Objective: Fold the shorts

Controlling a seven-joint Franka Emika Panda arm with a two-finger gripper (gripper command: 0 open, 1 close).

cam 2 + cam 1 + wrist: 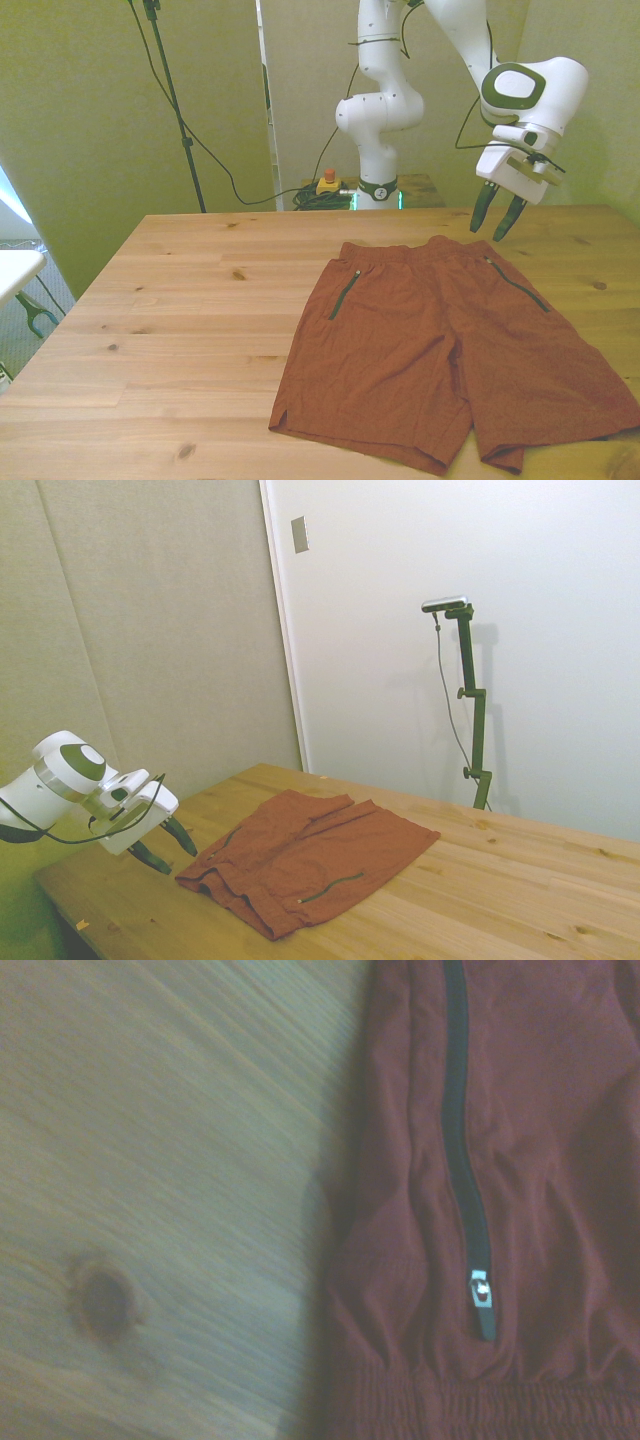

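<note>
The rust-orange shorts lie spread flat on the wooden table, waistband toward the far edge and both legs toward the near edge. Each side has a dark zip pocket slit. In the side view the shorts look a little rumpled at the waistband. My gripper hovers open above the waistband corner on the front view's right, with nothing between its dark fingers. The wrist view shows the shorts' edge up close, with a zip and its metal pull.
Bare wood spreads across the front view's left half of the table. A knot in the wood sits beside the cloth. A red button box and cables lie behind the table's far edge near the robot base.
</note>
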